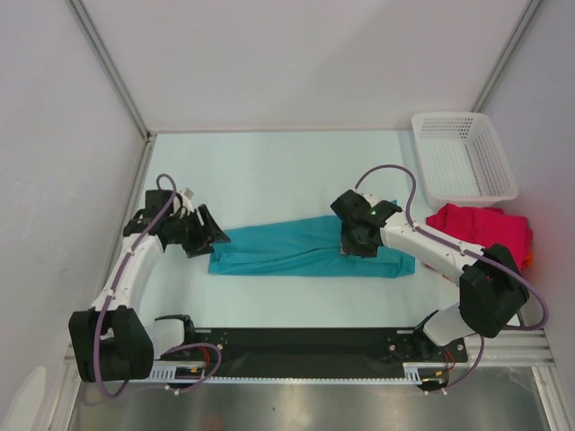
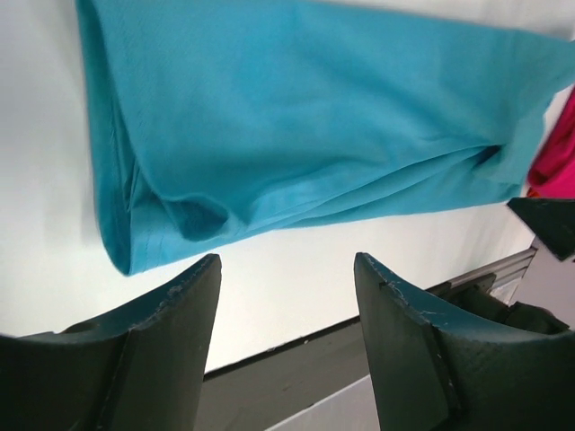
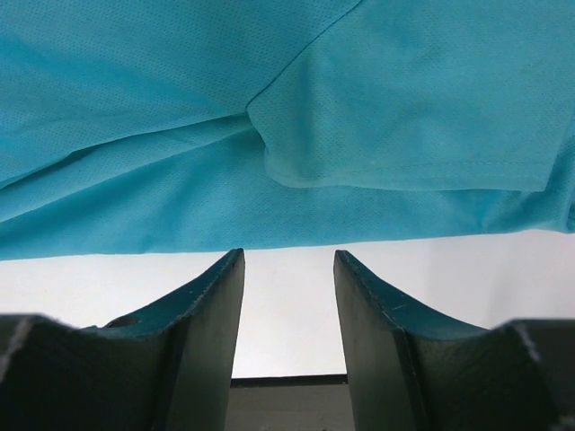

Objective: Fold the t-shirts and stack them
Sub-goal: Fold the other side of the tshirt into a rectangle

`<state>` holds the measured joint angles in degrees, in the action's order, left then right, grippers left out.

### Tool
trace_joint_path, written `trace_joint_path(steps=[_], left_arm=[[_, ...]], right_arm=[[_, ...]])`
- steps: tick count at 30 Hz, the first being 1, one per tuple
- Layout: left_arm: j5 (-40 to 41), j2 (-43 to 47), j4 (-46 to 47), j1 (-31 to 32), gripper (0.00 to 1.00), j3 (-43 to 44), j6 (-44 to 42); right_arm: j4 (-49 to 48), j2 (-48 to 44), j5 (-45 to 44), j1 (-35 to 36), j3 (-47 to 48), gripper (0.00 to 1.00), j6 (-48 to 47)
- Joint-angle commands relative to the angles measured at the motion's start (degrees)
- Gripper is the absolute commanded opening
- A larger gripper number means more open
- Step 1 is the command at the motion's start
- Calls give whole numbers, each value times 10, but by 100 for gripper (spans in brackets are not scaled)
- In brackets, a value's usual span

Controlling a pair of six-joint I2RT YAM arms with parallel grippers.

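Table: a pale, matte tabletop (image 1: 269,166) inside white walls, with a black strip (image 1: 296,341) along its near edge between the two arm bases.

Teal t-shirt: a soft turquoise cloth t-shirt (image 1: 296,247) lies folded into a long band across the middle of the table, its length running left to right. In the left wrist view its end (image 2: 314,117) shows stacked layers and a rounded fold; in the right wrist view a hemmed flap (image 3: 269,135) lies on top of it.

Basket: a white plastic mesh basket (image 1: 463,157) stands at the far right corner, open side up. Its mesh floor shows across the whole inside. It is apart from the teal shirt.

Crimson-pink t-shirt: a bunched crimson-pink cloth shirt (image 1: 478,229) lies on the table just in front of the basket, outside it, near the teal shirt's right end. A sliver shows in the left wrist view (image 2: 557,153).

Left gripper: the dark two-finger left gripper (image 1: 214,236) (image 2: 286,269) sits just beside the teal shirt's left end, jaws spread, with bare table between them and nothing held.

Right gripper: the right gripper (image 1: 358,244) (image 3: 287,265) is over the shirt's right part, jaws parted, cloth just beyond the tips, nothing clamped.

Orange t-shirt: only a thin orange edge (image 1: 528,260) peeks out at the crimson shirt's right side.
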<state>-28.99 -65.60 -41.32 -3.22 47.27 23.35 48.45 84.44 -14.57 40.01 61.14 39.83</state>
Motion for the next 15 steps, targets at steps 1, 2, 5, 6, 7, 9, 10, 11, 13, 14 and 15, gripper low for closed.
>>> trace_joint_path(steps=[1, 2, 5, 6, 7, 9, 10, 11, 13, 14, 15], left_arm=[[17, 1, -17, 2, 66, -38, -8], [21, 2, -13, 3, 66, -43, -7], [25, -2, -1, 2, 66, -53, -5], [25, -10, 2, 2, 66, -56, -5], [25, -14, 8, 2, 66, -58, -3], [18, -22, 14, 3, 65, -59, -2], [17, -23, 19, 3, 65, -60, -1], [17, -23, 19, 3, 65, -60, -1], [17, -28, 23, 3, 59, -60, -1], [17, -28, 26, 3, 57, -61, -1], [17, -32, 28, 4, 54, -62, 1]], right_arm=[[-15, 5, -4, 4, 9, 49, -10], [-14, 4, -5, 4, 9, 49, -11], [-15, 2, -6, 4, 6, 49, -12], [-15, 2, -6, 4, 5, 49, -11], [-15, 2, -7, 4, 5, 49, -12], [-14, 3, -7, 4, 5, 49, -12], [-13, 3, -6, 4, 6, 49, -11], [-12, 4, -8, 4, 6, 49, -11], [-13, 4, -9, 4, 6, 49, -11], [-12, 3, -9, 4, 8, 49, -11], [-12, 5, -9, 4, 7, 49, -11]])
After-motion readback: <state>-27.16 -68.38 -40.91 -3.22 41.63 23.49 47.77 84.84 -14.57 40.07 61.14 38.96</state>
